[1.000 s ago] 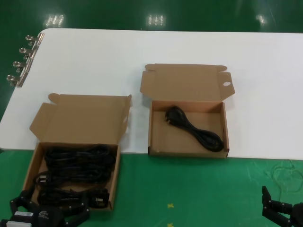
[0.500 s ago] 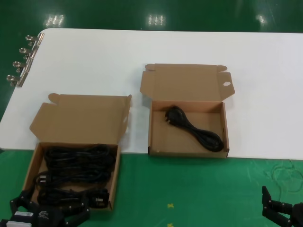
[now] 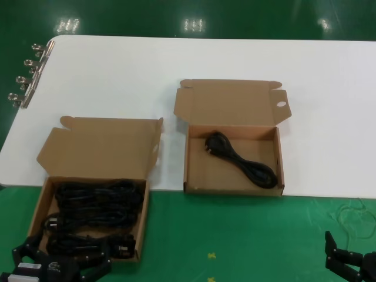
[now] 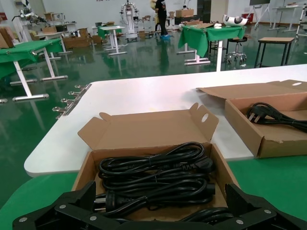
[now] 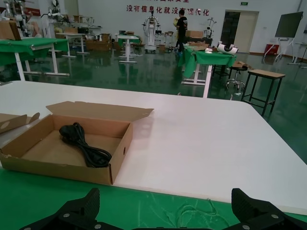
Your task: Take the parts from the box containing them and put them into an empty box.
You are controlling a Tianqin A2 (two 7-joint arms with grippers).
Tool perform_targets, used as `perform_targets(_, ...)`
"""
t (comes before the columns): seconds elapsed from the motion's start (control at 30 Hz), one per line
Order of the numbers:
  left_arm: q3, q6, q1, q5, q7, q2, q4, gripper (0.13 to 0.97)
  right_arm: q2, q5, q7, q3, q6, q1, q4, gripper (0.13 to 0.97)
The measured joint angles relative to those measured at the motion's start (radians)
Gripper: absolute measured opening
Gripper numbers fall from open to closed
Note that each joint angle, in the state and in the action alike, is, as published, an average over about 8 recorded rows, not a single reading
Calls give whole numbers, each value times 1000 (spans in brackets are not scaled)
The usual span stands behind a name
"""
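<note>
Several black power cords, the parts (image 3: pixel 94 214) (image 4: pixel 158 172), lie coiled in the near-left brown carton (image 3: pixel 39 207) (image 4: pixel 82 168), whose lid stands open behind it. My left gripper (image 3: pixel 61 259) (image 4: pixel 160 191) hovers open at this carton's near edge, fingers spread on either side of the cords and touching none. The other carton (image 3: pixel 233 185) (image 5: pixel 67 165), its lid ear pierced by an oval hole, sits right of centre and holds one cord (image 3: pixel 241 160) (image 5: pixel 84 143). My right gripper (image 3: pixel 351 259) (image 5: pixel 165 196) is low at the near right, open and holding nothing.
The near-left carton straddles the line between the white tabletop (image 3: pixel 176 64) and the green mat (image 3: pixel 211 235) along the front. Metal binder clips (image 3: pixel 26 76) line the table's far-left edge. Pale scribbled marks (image 3: pixel 355 217) show on the mat beyond the right gripper.
</note>
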Motion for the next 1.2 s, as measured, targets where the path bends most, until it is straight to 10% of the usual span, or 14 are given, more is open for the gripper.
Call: perform_targets(1.2, 0, 0, 0, 0, 0, 0, 0, 966, 0, 0, 0, 0, 0, 0, 0, 966)
